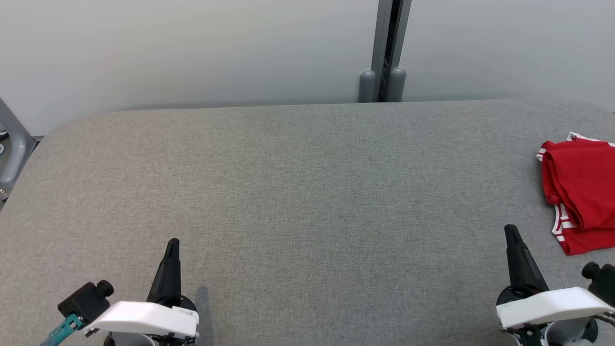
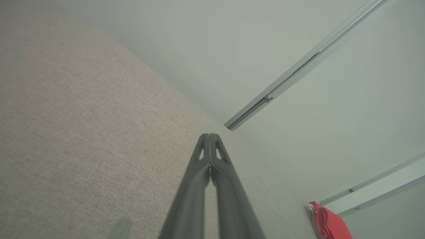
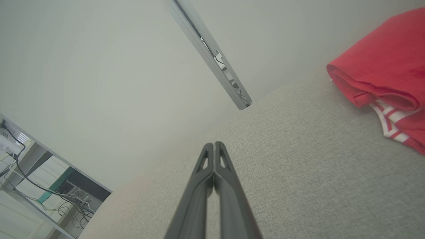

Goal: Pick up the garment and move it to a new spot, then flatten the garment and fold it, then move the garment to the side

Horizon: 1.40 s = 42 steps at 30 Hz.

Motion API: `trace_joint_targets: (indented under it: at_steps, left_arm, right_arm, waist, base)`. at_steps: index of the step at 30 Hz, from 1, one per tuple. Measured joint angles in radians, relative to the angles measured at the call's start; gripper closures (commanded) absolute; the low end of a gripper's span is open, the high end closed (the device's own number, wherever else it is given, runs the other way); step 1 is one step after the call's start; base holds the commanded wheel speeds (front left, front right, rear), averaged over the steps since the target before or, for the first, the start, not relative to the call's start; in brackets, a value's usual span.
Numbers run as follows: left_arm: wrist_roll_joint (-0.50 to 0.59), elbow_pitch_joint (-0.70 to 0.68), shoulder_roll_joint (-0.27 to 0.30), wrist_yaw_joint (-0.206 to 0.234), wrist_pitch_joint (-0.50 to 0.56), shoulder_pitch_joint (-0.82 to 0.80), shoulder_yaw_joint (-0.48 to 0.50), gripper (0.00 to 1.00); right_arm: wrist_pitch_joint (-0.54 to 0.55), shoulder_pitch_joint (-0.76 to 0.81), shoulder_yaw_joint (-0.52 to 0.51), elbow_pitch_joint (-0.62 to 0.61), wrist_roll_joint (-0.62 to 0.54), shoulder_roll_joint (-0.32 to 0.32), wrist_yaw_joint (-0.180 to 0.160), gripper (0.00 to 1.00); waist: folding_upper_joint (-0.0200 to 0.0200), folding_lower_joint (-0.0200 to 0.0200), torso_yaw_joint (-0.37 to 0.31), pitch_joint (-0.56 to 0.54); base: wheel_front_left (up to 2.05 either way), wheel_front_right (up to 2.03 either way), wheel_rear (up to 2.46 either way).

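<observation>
One red garment (image 1: 581, 187), one grey worktop (image 1: 307, 192), and two grippers: the left gripper (image 1: 173, 242) and the right gripper (image 1: 510, 229).

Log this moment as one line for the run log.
garment: red, folded over, on right side of table | left gripper: shut, empty, over table | right gripper: shut, empty, near garment, not touching

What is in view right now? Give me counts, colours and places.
garment: one, red with white stripes, loosely folded at the table's right end
table: one, grey fabric top, across the head view
post: one, grey, upright behind the table's far edge
metal frame: one, grey, past the table's left end
rack with cables: one, pale, lower left of the right wrist view
left gripper: one, dark, shut, over the table's near left
right gripper: one, dark, shut, near right, clear of the garment
</observation>
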Motion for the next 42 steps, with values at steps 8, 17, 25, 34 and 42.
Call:
trace_joint_targets:
  at_steps: [8, 17, 25, 34, 42]
  left_arm:
    - [-0.105, 0.012, 0.002, -0.013, 0.032, -0.023, 0.015, 1.00]
    - [-0.208, 0.026, 0.003, -0.023, 0.062, -0.047, 0.030, 1.00]
    - [-0.287, 0.038, 0.004, -0.034, 0.087, -0.060, 0.042, 1.00]
    - [-0.364, 0.049, 0.005, -0.043, 0.112, -0.077, 0.055, 1.00]
    - [-0.429, 0.058, 0.006, -0.050, 0.132, -0.089, 0.067, 1.00]
  right_arm:
    - [0.023, 0.000, -0.021, -0.002, 0.129, -0.005, 0.000, 1.00]
    - [0.053, 0.000, -0.041, -0.005, 0.259, -0.008, 0.000, 1.00]
    - [0.074, 0.000, -0.056, -0.006, 0.356, -0.011, 0.000, 1.00]
    - [0.095, 0.000, -0.072, -0.008, 0.454, -0.013, 0.000, 1.00]
    - [0.112, 0.001, -0.086, -0.010, 0.535, -0.015, 0.000, 1.00]
  waist:
    - [0.0000, 0.0000, -0.007, -0.003]
    - [0.0000, 0.0000, -0.014, -0.006]
    - [0.0000, 0.0000, -0.020, -0.008]
    - [0.0000, 0.0000, -0.026, -0.011]
    - [0.0000, 0.0000, -0.032, -0.013]
  base:
    - [0.00, 0.00, 0.00]
    - [0.00, 0.00, 0.00]
    - [0.00, 0.00, 0.00]
    - [0.00, 0.00, 0.00]
    - [0.00, 0.00, 0.00]
